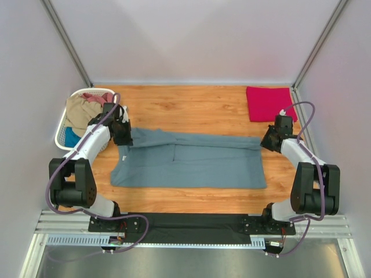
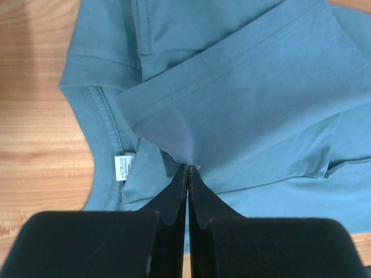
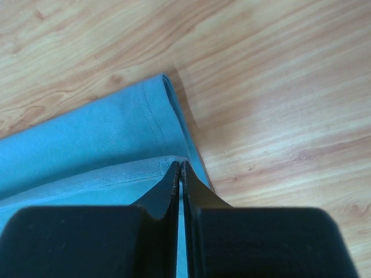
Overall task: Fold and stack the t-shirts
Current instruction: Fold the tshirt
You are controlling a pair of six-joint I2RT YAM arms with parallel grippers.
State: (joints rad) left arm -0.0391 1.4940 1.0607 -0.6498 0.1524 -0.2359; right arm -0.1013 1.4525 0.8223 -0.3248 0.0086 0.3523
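The slate grey-blue t-shirt (image 1: 191, 165) lies spread across the middle of the wooden table, its far long edge folded inward. My left gripper (image 1: 123, 138) is shut on the fabric near the collar end; the left wrist view shows the pinched fold (image 2: 186, 164) and the neck label (image 2: 123, 167). My right gripper (image 1: 268, 141) is shut on the hem corner at the far right end, seen pinched in the right wrist view (image 3: 180, 164). A folded crimson-pink t-shirt (image 1: 268, 103) lies at the back right.
A white slatted laundry basket (image 1: 62, 134) stands at the back left beside my left arm, holding tan (image 1: 80, 110), dusty-pink (image 1: 98, 97) and bright-blue (image 1: 72, 138) shirts. Grey walls enclose the table (image 1: 191, 104) on three sides.
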